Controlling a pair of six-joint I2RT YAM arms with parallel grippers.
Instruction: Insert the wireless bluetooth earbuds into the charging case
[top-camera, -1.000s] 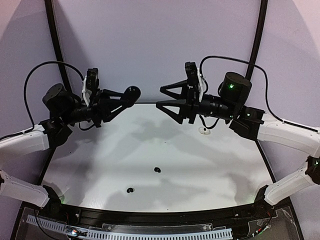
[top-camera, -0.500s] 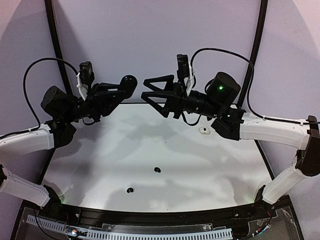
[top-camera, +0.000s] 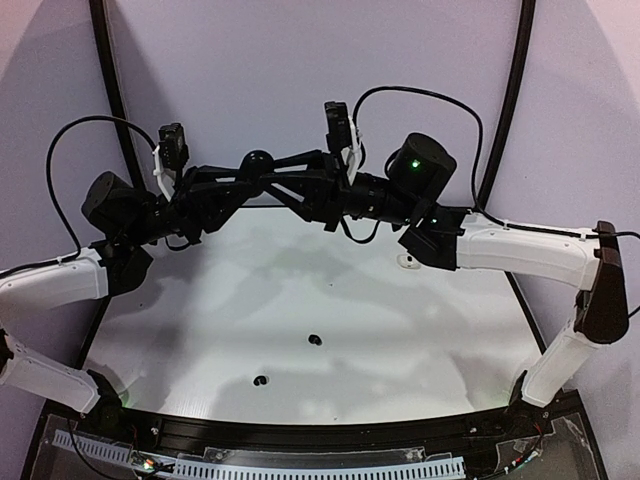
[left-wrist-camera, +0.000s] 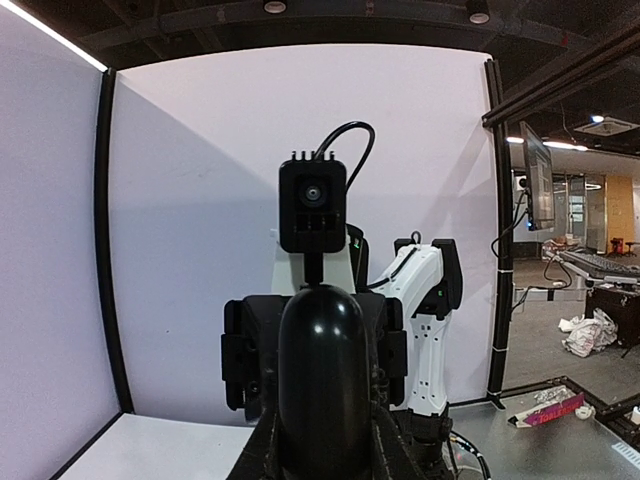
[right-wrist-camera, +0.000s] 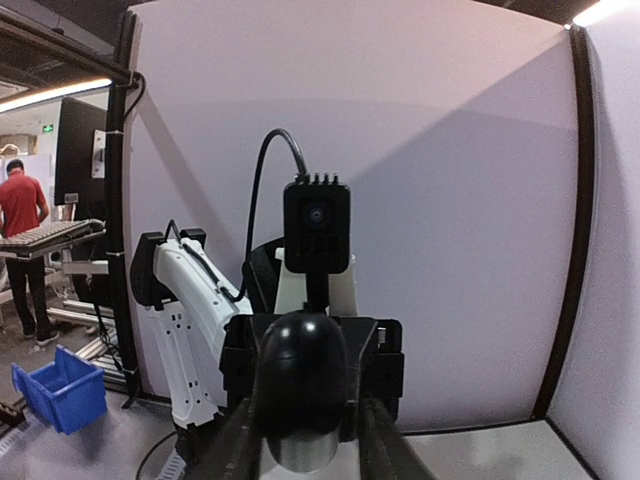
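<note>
Left pincer (top-camera: 250, 172) clamps black charging case (top-camera: 258, 158) midair; right pincer (top-camera: 274, 170) flanks it, grip unclear.

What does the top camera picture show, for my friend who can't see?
Two robot arms meet in mid-air over a white table: the left gripper is shut on a rounded black case, and the right gripper has its jaws either side of it. Two tiny black earbuds and a small white piece lie on the table.
</note>
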